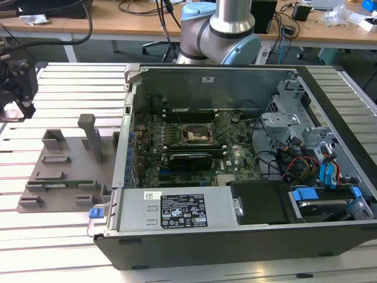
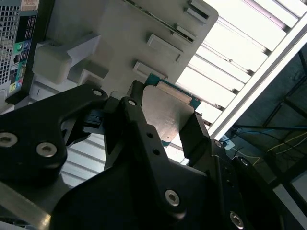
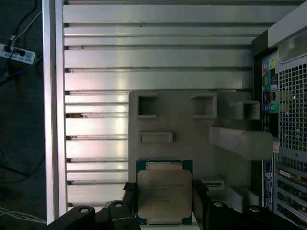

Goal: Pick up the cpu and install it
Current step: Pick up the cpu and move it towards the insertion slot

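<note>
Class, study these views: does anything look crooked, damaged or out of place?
Nothing stands out. The cpu sits square in the gripper, over the grey fixture plate, with no visible damage.

Silver-grey, teal-edged cpu (image 3: 164, 194)

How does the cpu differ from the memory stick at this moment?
Shape: the cpu is a square with a silver-grey top plate; the memory stick is a long, narrow green strip. State: the cpu is clamped in the gripper; the memory stick lies on the grey fixture, untouched. Shared: both are outside the computer case, neither installed.
</note>
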You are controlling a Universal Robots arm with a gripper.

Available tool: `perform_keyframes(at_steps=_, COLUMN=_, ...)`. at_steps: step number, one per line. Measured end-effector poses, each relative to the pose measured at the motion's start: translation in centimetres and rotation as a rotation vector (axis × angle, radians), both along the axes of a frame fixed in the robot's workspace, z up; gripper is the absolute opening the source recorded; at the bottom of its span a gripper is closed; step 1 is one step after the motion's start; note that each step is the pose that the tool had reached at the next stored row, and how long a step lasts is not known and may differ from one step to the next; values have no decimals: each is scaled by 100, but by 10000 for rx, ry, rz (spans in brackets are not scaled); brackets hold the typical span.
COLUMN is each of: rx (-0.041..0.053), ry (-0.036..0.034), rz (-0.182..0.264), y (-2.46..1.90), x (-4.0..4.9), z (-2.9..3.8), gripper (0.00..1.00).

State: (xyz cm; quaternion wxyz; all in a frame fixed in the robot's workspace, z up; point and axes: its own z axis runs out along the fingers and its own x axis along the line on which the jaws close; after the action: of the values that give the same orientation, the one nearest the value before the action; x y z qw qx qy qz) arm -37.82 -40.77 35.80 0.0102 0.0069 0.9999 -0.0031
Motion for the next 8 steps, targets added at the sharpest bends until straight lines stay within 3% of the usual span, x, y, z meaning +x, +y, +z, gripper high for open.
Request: perform_keyframes(at_steps=8, rx=-4, ry=0, rz=0, y=0, x=0, z=82, gripper=55)
